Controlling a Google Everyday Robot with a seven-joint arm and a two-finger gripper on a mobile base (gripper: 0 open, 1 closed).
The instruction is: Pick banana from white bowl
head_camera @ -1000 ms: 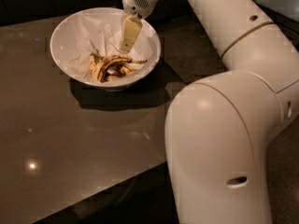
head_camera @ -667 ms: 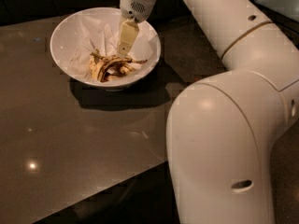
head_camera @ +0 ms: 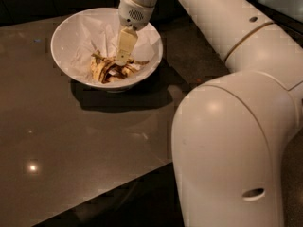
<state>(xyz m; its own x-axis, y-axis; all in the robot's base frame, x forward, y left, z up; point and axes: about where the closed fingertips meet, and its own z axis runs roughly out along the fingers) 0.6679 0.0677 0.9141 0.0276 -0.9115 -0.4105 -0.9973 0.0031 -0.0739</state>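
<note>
Where the gripper [head_camera: 122, 59] hangs inside the white bowl [head_camera: 71, 34], tip at banana [head_camera: 105, 71], grip unclear

One white bowl [head_camera: 66, 46] near the worktop's [head_camera: 71, 141] far edge, one banana [head_camera: 106, 72] inside it, one gripper [head_camera: 122, 59] low inside the bowl.

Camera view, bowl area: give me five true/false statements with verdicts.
1. The banana lies inside the white bowl. True.
2. The gripper hangs over bare table, away from the bowl. False: it reaches down into the bowl, its tip at the banana.
3. Crumpled white paper lines the bowl. True.
4. The bowl is tipped on its side. False: it stands upright on the dark table.
5. The banana is clean bright yellow. False: it is dull yellow with dark brown streaks.
</note>
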